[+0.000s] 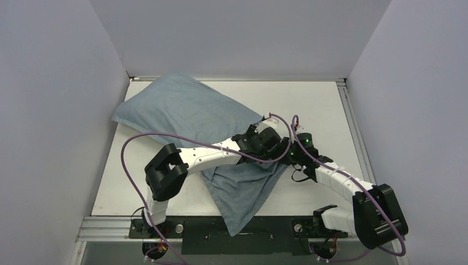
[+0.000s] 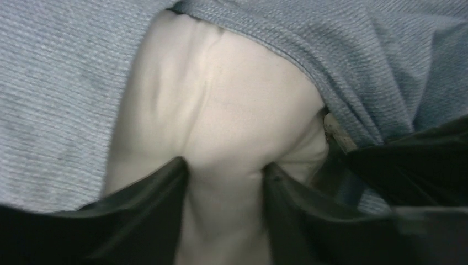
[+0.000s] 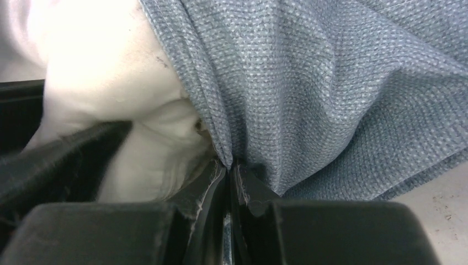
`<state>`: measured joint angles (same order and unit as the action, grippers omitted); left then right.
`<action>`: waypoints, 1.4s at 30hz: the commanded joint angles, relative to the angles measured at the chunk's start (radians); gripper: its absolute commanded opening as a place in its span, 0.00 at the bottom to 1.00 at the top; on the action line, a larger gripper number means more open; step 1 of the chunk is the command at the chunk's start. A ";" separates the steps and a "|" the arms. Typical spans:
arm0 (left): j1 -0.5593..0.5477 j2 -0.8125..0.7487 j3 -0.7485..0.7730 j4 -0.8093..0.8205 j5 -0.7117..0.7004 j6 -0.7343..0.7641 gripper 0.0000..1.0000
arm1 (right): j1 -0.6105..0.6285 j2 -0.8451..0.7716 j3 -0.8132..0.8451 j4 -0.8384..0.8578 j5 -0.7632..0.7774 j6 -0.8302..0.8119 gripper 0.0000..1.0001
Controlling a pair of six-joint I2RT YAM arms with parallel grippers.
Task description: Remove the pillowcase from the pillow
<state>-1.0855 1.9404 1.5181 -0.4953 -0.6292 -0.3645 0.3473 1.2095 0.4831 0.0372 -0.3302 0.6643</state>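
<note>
The blue-grey pillowcase (image 1: 187,110) lies stuffed at the back left of the table, its loose end (image 1: 243,193) trailing over the near edge. The white pillow bulges out of the case's opening in the left wrist view (image 2: 221,110) and in the right wrist view (image 3: 99,55). My left gripper (image 2: 223,176) is closing on a fold of the white pillow. My right gripper (image 3: 229,165) is shut on the pillowcase's edge (image 3: 309,88), right beside the pillow. In the top view both grippers, left (image 1: 255,138) and right (image 1: 287,148), meet at the case's opening.
The white table (image 1: 320,110) is boxed in by grey walls at the back and on both sides. A metal rail (image 1: 353,138) runs along its right edge. Purple cables (image 1: 129,165) loop from both arms over the table.
</note>
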 commanded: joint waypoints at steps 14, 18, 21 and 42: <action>0.016 -0.290 -0.190 -0.023 0.173 0.045 0.00 | -0.009 -0.028 0.126 -0.150 0.057 -0.058 0.05; 0.023 -0.389 -0.220 -0.057 0.192 0.055 0.00 | -0.021 -0.020 0.242 -0.228 0.074 -0.081 0.05; 0.045 -0.453 -0.238 -0.066 0.203 0.065 0.00 | -0.024 0.003 0.320 -0.279 0.075 -0.099 0.05; 0.372 -0.764 -0.402 0.086 0.459 0.099 0.00 | -0.090 0.186 0.608 -0.478 0.062 -0.180 0.05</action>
<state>-0.7933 1.2282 1.0996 -0.3965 -0.2043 -0.3016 0.3088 1.3796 1.0801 -0.4728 -0.3759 0.5346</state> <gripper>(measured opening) 0.071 0.065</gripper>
